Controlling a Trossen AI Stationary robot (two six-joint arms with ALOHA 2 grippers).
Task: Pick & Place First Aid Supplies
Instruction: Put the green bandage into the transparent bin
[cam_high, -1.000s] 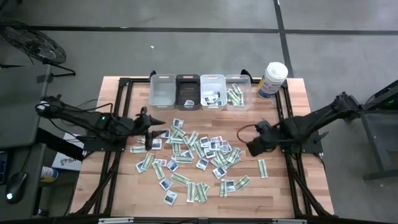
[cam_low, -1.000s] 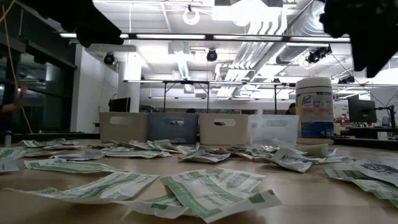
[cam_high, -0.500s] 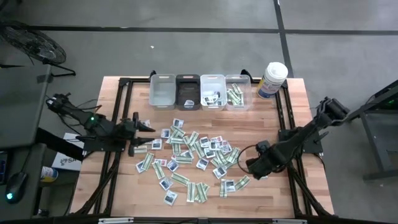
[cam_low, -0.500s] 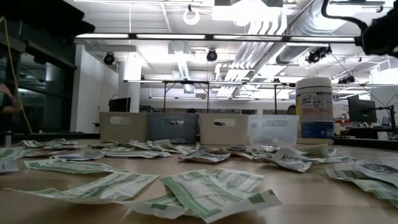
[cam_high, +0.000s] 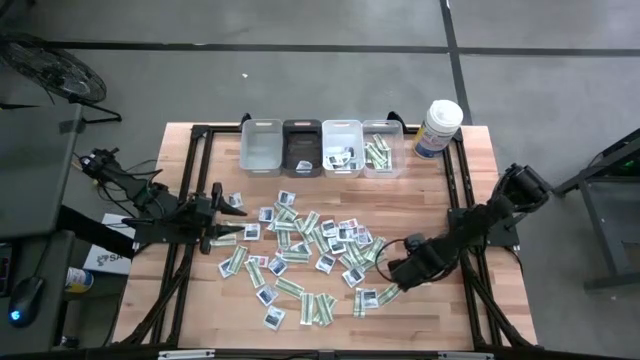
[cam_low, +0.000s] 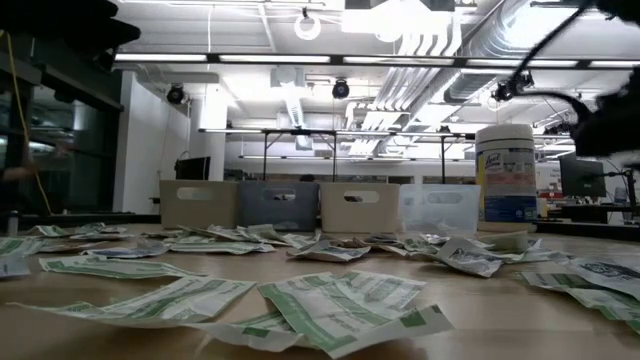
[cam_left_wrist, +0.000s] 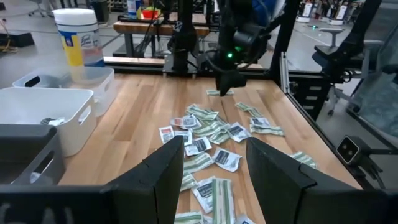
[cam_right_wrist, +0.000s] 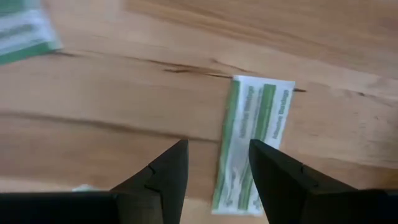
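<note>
The first aid supplies (cam_high: 310, 245) lie scattered flat over the middle of the wooden table, some as green-and-white strips and some as squarish white packets; they also show in the left wrist view (cam_left_wrist: 211, 130). One green-and-white strip (cam_right_wrist: 252, 143) lies apart on the right. My right gripper (cam_high: 400, 272) points straight down just above it, open (cam_right_wrist: 214, 149), with the strip's end under the gap and toward one finger. At the pile's left edge my left gripper (cam_high: 228, 208) points level across the table, open (cam_left_wrist: 214, 146) and with nothing between its fingers.
Several small bins (cam_high: 322, 147) stand in a row at the far edge, some with packets inside. A white canister (cam_high: 438, 127) stands to their right. Bare wood lies around the lone strip and along the near edge. Black frame rails (cam_high: 190, 180) run along the table's sides.
My right gripper has come down and moved toward the table's near edge, rolling as it went, and now hangs low over the lone strip. My left gripper has drawn back from the pile toward the table's left edge. The packets have not moved.
</note>
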